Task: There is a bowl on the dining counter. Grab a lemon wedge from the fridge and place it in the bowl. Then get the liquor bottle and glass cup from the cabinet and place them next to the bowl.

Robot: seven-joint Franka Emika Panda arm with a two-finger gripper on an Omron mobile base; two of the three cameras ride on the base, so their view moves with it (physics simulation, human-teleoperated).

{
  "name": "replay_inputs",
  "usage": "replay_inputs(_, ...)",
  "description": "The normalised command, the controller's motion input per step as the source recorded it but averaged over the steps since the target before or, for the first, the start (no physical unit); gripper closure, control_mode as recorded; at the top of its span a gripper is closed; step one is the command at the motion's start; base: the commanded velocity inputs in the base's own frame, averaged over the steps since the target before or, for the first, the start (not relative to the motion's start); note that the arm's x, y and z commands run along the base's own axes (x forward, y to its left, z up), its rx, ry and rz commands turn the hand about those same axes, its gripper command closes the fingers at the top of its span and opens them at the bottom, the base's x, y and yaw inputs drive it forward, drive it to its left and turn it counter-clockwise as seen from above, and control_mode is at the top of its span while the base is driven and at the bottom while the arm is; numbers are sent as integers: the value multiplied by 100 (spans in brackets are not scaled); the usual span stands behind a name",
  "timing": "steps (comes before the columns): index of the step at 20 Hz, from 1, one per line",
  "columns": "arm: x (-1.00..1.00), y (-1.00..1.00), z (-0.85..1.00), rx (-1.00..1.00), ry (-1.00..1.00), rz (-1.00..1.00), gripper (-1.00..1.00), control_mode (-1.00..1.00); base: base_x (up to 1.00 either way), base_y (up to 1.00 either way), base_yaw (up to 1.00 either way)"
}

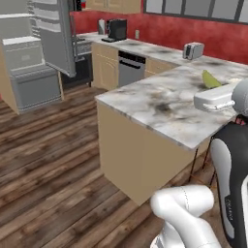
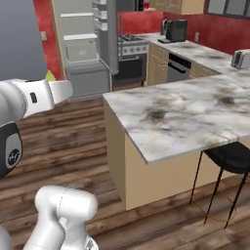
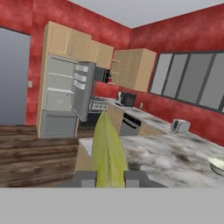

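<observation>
Glossy white arm [image 1: 186, 208], dark joints

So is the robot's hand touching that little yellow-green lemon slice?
Touching. In the hand view the gripper jaws sit against both sides of the yellow-green lemon wedge.

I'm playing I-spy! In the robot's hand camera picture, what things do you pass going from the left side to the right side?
Open fridge → lemon wedge held in the gripper → toaster → bowl on the dining counter.
</observation>
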Motion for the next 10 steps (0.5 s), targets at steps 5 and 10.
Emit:
replay_inputs(5, 0, 0, 0, 0, 0, 0, 100, 100, -7, -100, 1)
replay_inputs(10, 0, 0, 0, 0, 0, 0, 100, 100, 0, -100, 2)
